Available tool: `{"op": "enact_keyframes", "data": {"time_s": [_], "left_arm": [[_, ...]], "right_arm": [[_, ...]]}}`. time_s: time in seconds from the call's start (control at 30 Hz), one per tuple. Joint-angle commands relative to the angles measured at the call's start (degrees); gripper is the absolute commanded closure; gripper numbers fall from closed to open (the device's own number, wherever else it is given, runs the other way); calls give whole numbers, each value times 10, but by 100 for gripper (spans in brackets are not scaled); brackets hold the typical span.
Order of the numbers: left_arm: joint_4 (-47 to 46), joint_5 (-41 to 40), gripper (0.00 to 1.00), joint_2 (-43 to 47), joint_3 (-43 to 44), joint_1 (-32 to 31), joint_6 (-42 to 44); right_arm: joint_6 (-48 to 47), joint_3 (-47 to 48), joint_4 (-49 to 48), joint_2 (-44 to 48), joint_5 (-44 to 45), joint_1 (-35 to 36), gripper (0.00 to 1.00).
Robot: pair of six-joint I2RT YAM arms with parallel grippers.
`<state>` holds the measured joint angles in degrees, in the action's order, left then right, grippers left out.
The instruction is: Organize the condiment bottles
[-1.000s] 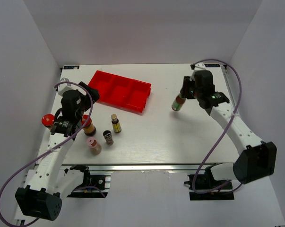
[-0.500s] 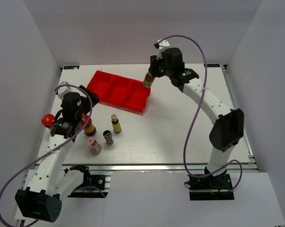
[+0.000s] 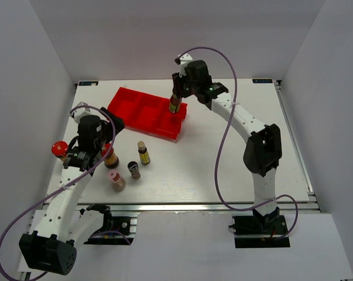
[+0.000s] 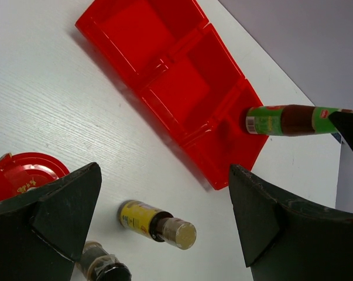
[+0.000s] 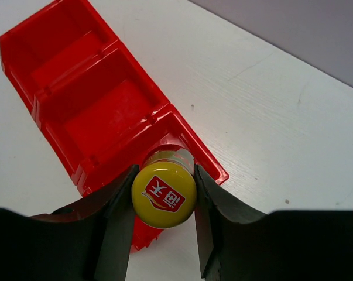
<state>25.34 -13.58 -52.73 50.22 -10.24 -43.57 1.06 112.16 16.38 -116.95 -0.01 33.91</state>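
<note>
My right gripper (image 3: pixel 176 98) is shut on a green-labelled, yellow-capped dark bottle (image 3: pixel 174 105), held upright at the right end compartment of the red tray (image 3: pixel 132 104). The right wrist view shows its yellow cap (image 5: pixel 164 194) between my fingers, above that compartment (image 5: pixel 182 132). I cannot tell whether it touches the floor. My left gripper (image 3: pixel 100 149) is open and empty by a red-lidded brown jar (image 3: pixel 109 156). A second red-lidded jar (image 3: pixel 59 148), a yellow-labelled bottle (image 3: pixel 143 152), a dark-capped bottle (image 3: pixel 133 170) and a pink-capped bottle (image 3: pixel 116 180) stand on the table.
The tray's left and middle compartments (image 4: pixel 185 88) hold nothing. In the left wrist view the yellow-labelled bottle (image 4: pixel 150 221) stands between my open fingers' line of sight, a red lid (image 4: pixel 18 178) at the left. White walls enclose the table's back and sides.
My right arm has carried the green-labelled bottle from the right side of the table leftward to the tray's right end. The left arm has hardly moved.
</note>
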Motion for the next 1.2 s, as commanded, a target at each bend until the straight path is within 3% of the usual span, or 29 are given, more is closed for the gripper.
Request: {"op": "enact_keyframes", "data": {"time_s": [0.0, 0.5, 0.6, 0.9, 0.93, 1.0, 1.07, 1.17], "left_arm": [[7, 28, 2, 3, 5, -1, 2], [20, 135, 2, -33, 1, 0, 17], [26, 160, 2, -26, 0, 0, 26], [59, 187, 2, -33, 3, -10, 52], [61, 188, 2, -34, 7, -16, 54], [63, 183, 2, -42, 12, -27, 60], [66, 181, 2, -51, 19, -39, 69], [65, 173, 2, -61, 29, -57, 74]], "right_arm": [[-6, 36, -70, 9, -12, 6, 85], [-40, 25, -110, -45, 12, 10, 81], [-41, 23, -111, -50, 11, 10, 74], [-33, 6, -114, -40, -15, 11, 39], [-34, 3, -115, -37, -22, 11, 28], [-33, 0, -118, -28, -29, 10, 17], [-31, -9, -125, -15, -32, 11, 11], [-26, -22, -133, 4, -38, 11, 11]]}}
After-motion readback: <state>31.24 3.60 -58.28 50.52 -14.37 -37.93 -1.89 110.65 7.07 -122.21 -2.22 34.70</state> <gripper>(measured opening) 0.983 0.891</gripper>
